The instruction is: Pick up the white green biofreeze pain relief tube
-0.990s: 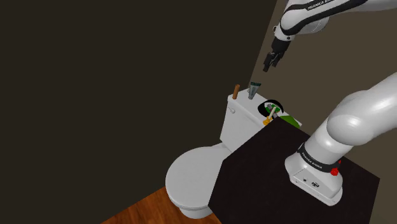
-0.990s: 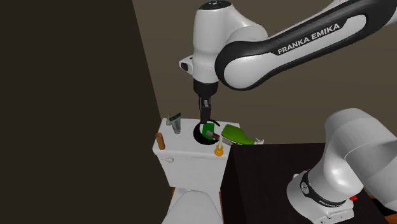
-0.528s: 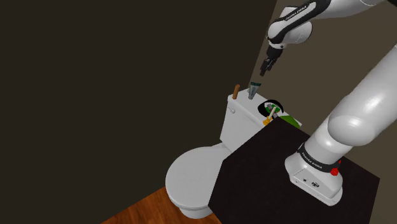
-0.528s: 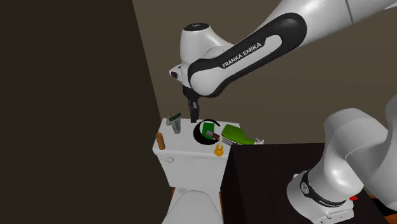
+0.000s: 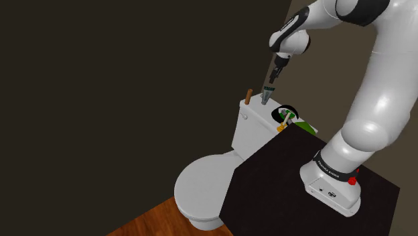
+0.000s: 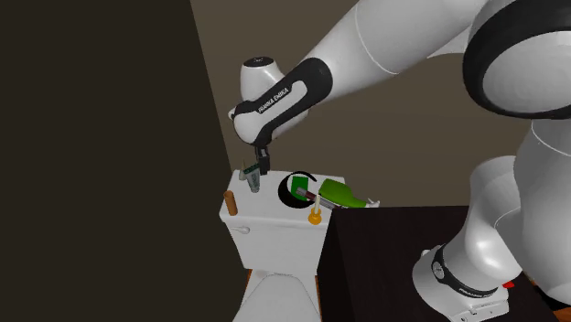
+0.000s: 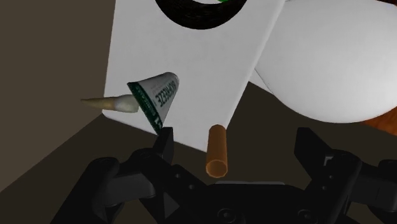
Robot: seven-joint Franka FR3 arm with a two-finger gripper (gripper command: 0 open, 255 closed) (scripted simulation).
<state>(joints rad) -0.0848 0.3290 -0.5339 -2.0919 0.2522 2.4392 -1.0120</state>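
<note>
Above toilet tank lid, close over tube: gripper, pointing down; fingers apart, clamping nothing, tube outside the gap beside one finger; tube white with green edging, upright about midway between lid's front and rear edges, flat crimped end up; brown cylinder at lid's corner; black ring at lid's opposite end.
</note>
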